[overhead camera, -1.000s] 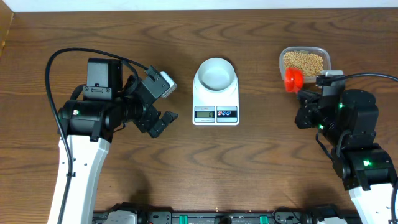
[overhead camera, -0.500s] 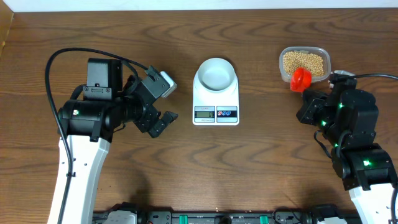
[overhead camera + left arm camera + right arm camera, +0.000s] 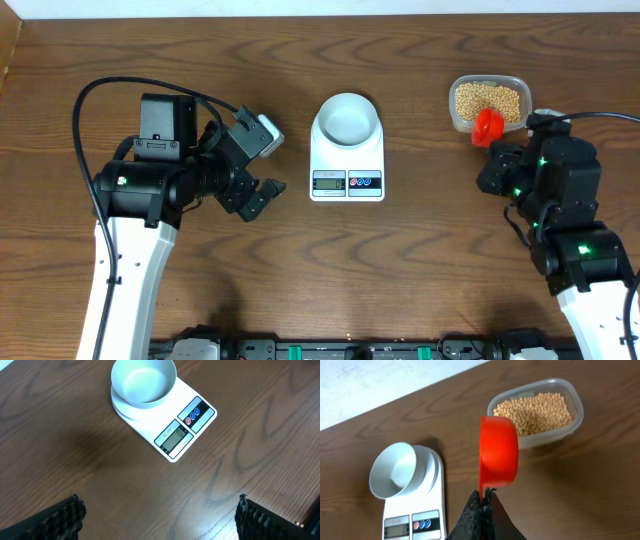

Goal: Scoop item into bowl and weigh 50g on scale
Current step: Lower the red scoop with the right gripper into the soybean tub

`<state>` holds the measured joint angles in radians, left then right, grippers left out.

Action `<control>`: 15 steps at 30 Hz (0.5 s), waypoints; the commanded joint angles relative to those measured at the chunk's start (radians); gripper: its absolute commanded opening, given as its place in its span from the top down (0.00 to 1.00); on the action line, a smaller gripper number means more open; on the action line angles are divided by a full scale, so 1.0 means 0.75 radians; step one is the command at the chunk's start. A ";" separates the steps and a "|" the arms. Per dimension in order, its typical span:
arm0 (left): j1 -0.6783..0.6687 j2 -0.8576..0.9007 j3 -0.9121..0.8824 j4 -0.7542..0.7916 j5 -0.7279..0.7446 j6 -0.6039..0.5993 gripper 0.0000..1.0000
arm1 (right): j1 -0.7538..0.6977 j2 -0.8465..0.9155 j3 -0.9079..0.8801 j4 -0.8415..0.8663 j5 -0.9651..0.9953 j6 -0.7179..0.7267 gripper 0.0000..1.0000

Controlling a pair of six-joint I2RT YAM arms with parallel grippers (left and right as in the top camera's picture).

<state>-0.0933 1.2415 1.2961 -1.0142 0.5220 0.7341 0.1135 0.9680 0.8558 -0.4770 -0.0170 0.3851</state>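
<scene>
The right gripper [image 3: 482,497] is closed tight on the handle of a red scoop [image 3: 498,450], held by the clear tub [image 3: 574,400] of beans [image 3: 535,410]. The scoop is perhaps empty. The bowl [image 3: 347,116] stands on the scale [image 3: 347,182]. The left gripper [image 3: 159,520] is wide open and holds nothing.

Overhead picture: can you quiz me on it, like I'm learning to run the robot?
1. True or false: the white bowl stands on the scale.
2. Where is the red scoop? A) inside the bowl B) held by the right gripper, near the tub C) lying on the scale
3. Fill in: the beans lie in a clear plastic ____.
Key: 1 true; 2 B; 3 tub.
</scene>
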 commanded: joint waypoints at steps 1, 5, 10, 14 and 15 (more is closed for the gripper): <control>0.006 -0.014 0.023 -0.004 0.022 0.013 0.02 | -0.005 0.006 0.023 0.033 0.091 -0.058 0.99; 0.006 -0.014 0.023 -0.004 0.022 0.013 0.02 | -0.005 0.030 0.023 0.089 0.166 -0.068 0.99; 0.006 -0.014 0.023 -0.004 0.022 0.013 0.02 | -0.023 0.099 0.023 0.164 0.170 -0.072 0.99; 0.006 -0.014 0.023 -0.004 0.022 0.013 0.02 | -0.082 0.154 0.023 0.198 0.169 -0.072 0.99; 0.006 -0.014 0.023 -0.004 0.022 0.012 0.02 | -0.095 0.156 0.023 0.201 0.169 -0.072 0.99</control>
<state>-0.0933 1.2415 1.2961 -1.0142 0.5220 0.7341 0.0746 1.0748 0.8558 -0.3355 0.0872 0.3470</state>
